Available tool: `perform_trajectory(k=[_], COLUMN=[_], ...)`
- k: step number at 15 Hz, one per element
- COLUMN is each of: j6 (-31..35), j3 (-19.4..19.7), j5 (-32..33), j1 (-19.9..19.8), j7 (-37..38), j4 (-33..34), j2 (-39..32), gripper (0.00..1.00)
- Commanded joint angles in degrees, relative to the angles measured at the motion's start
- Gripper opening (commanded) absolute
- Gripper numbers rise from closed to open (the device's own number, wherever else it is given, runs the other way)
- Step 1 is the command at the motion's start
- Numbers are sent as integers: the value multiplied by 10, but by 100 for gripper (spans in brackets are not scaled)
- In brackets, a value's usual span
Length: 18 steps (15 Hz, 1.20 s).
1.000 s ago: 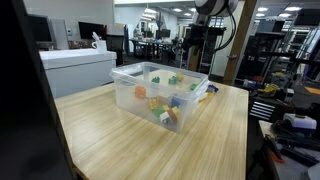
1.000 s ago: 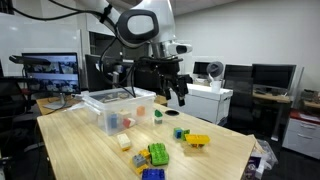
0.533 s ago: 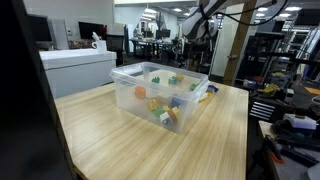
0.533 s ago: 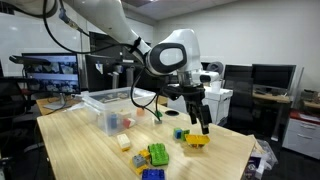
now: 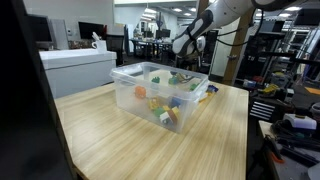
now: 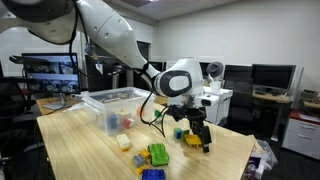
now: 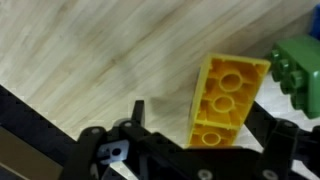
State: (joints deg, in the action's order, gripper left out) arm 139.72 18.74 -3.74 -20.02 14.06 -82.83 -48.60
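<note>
- Exterior view: a clear plastic bin (image 5: pixel 160 88) of bricks hides the jaws; the wooden surface (image 5: pixel 150 140) lies open in front.
- Exterior view: jaws low over the yellow plastic brick (image 6: pixel 192 141); green bricks (image 6: pixel 158 154) near.
- Wrist view: jaws fully spread, gripping nothing, straddle the yellow brick (image 7: pixel 225 100); a green brick (image 7: pixel 300 62) just beside.

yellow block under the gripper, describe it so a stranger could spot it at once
On the wooden table, look past the clear plastic bin to the loose blocks near the table's end. The yellow block lies directly beneath the open gripper, between its fingers. It is a long, all-yellow brick, unlike the green block right beside it.
</note>
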Motion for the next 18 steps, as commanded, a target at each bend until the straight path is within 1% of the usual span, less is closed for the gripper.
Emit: perform_trajectory(k=[1,3,4,5,6,9,10,11,12,13,14,15,16,17,18], j6=[-27,-35,-51,-63,-74,-69,-67,-90,-109,-123,-126,-128,-122,-117,-112], j3=[-6,-9,-11,-6,-6,-22,-32,-31,-32,-27,-14,-10,-4,4,4], j5=[2,4,4,1,-2,-15,-16,-8,-3,4,28,52,68,86,93], j1=[2,10,12,23,25,28,33,41,45,47,46,39,36,32,28], j7=[17,7,-1,-6,-6,-25,-33,-25,-22,-20,-23,-19,-18,-17,-20], j4=[31,11,2,-9,-9,-5,-6,-16,-13,-29,-69,-91,-106,-129,-135], j2=[-20,16,42,75,101,164,207,225,241,246,247,242,233,221,211], gripper=[73,59,48,38,31,11,0,0,29,26,36,48,55,66,73])
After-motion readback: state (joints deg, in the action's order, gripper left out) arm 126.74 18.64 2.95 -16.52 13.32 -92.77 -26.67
